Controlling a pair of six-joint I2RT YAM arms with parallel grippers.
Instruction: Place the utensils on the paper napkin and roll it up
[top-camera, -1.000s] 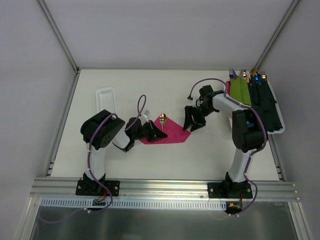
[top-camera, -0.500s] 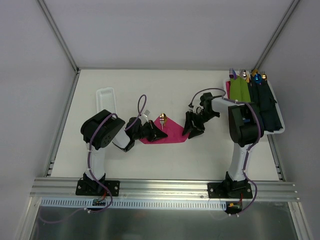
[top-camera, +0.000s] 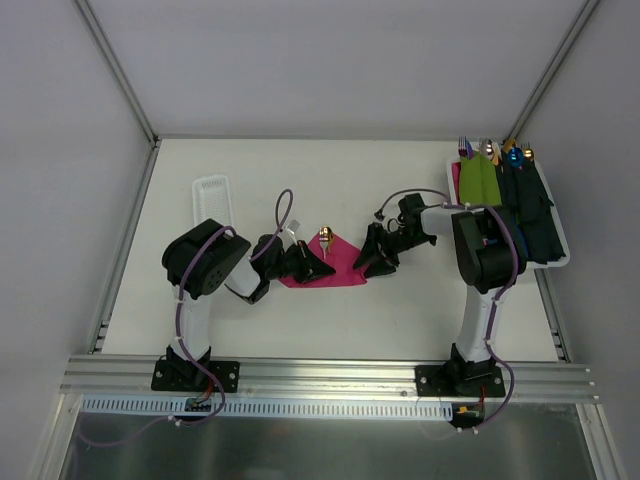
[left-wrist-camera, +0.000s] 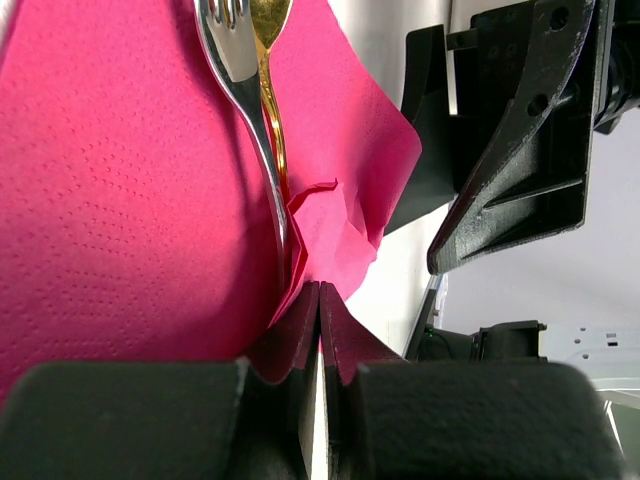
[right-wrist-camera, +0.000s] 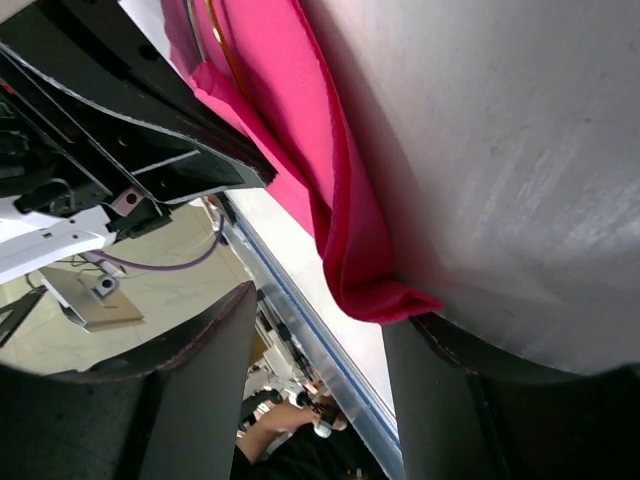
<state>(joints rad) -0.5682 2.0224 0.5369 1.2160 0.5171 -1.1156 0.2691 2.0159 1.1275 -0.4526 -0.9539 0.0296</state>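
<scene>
The magenta paper napkin (top-camera: 340, 266) lies flat on the table between my grippers. The gold utensils (top-camera: 324, 238) lie on it, their heads sticking out past its far edge. In the left wrist view a fork and a gold piece (left-wrist-camera: 262, 90) lie side by side on the napkin (left-wrist-camera: 120, 200). My left gripper (top-camera: 305, 265) is shut, pinching the napkin near its middle, by the utensils' handle ends. My right gripper (top-camera: 376, 256) is open at the napkin's right corner. In the right wrist view that corner (right-wrist-camera: 375, 292) curls up against one finger of the open gripper (right-wrist-camera: 325, 305).
A white tray (top-camera: 560, 250) at the far right holds green rolls (top-camera: 480, 180), navy rolls (top-camera: 528, 205) and several coloured utensils (top-camera: 495, 150). A small empty white tray (top-camera: 212, 195) sits at the back left. The grippers are close together over the napkin.
My right gripper has moved left and down to the napkin's right corner, which has curled in. My left gripper has stayed shut near the napkin's middle.
</scene>
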